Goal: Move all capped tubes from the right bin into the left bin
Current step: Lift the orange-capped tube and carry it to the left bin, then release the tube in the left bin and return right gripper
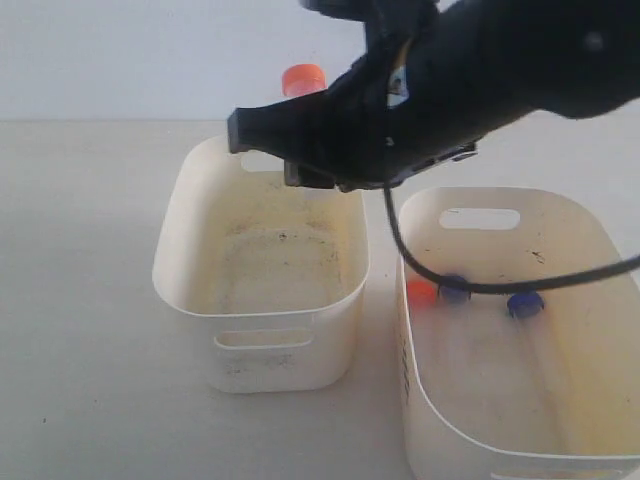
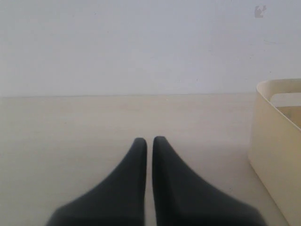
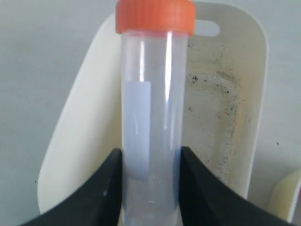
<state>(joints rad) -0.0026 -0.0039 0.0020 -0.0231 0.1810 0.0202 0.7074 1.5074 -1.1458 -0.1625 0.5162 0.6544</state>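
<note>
My right gripper (image 3: 151,155) is shut on a clear capped tube (image 3: 150,94) with an orange-red cap (image 1: 303,78). In the exterior view this gripper (image 1: 285,125) hangs over the far side of the left bin (image 1: 190,175). The right wrist view shows that bin's grime-speckled floor (image 3: 225,108) under the tube. In the right bin (image 1: 420,400) lie three more capped tubes: one orange-red cap (image 1: 421,292) and two dark blue caps (image 1: 455,290) (image 1: 524,304). My left gripper (image 2: 149,140) is shut and empty above bare table. It is out of the exterior view.
A black cable (image 1: 500,287) from the right arm droops across the right bin above the tubes. A cream bin wall (image 2: 277,141) stands close beside the left gripper. Pale tabletop (image 1: 80,300) spreads left of the bins.
</note>
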